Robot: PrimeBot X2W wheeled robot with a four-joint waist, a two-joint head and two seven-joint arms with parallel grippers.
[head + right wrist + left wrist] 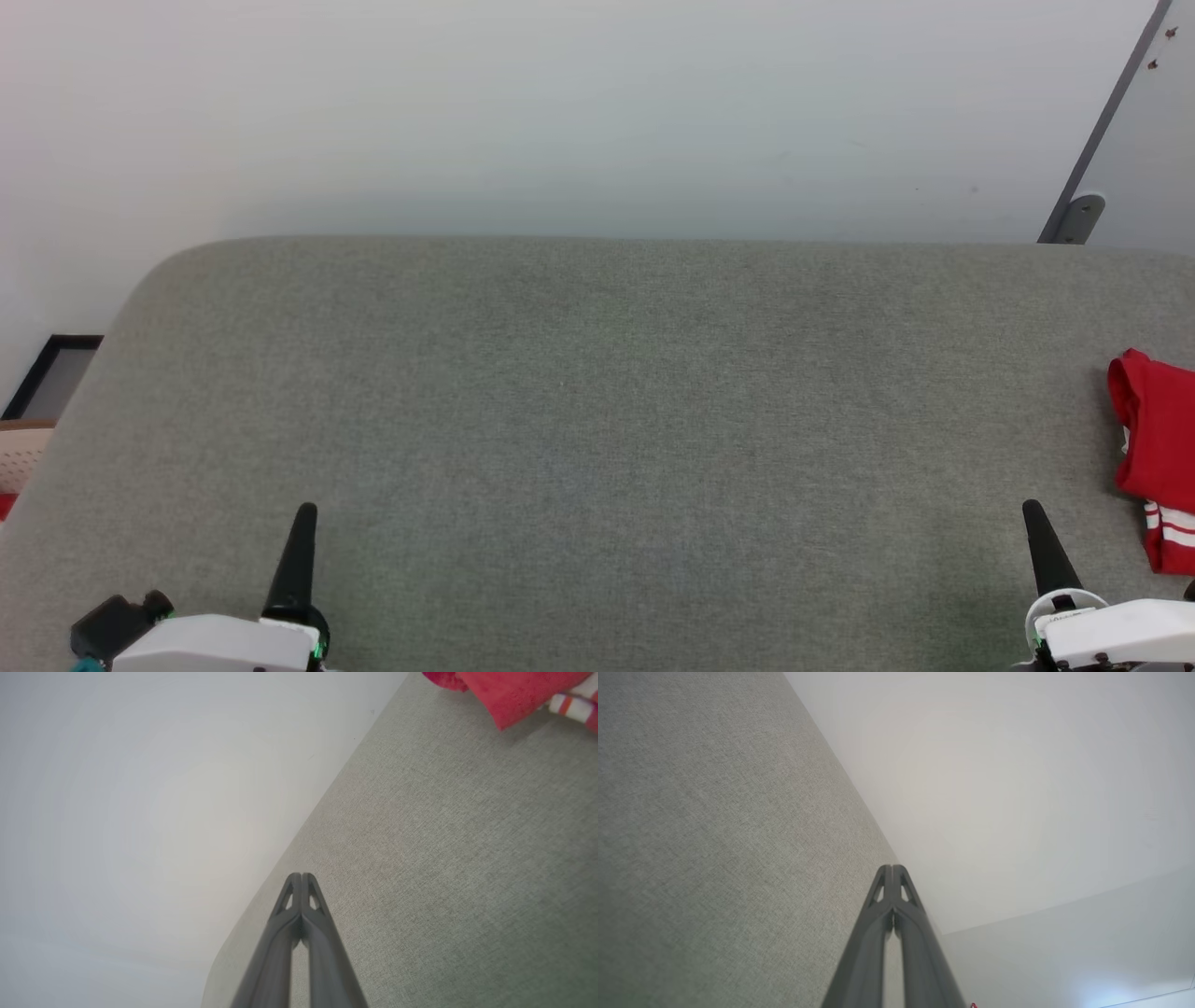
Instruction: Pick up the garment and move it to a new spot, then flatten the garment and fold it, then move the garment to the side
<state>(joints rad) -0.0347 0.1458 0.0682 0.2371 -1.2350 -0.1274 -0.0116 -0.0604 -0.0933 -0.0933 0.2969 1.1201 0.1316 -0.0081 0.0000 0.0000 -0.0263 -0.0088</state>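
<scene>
Two clenched hands, the left hand [305, 511] and the right hand [1032, 507], empty above a grey fabric-covered table [597, 392].
In the head view the left hand sat at 7 o'clock and the right hand at 5 o'clock, each with its two dark fingers pressed together, pointing toward 12 o'clock and gripping nothing. The garment [1158, 439], red with white striped trim, lay folded on the table at 3 o'clock, cut off by the frame edge, near the right hand but apart from it.

one garment [1160, 431], two hands [305, 512] [1032, 510], one grey surface [597, 420]
</scene>
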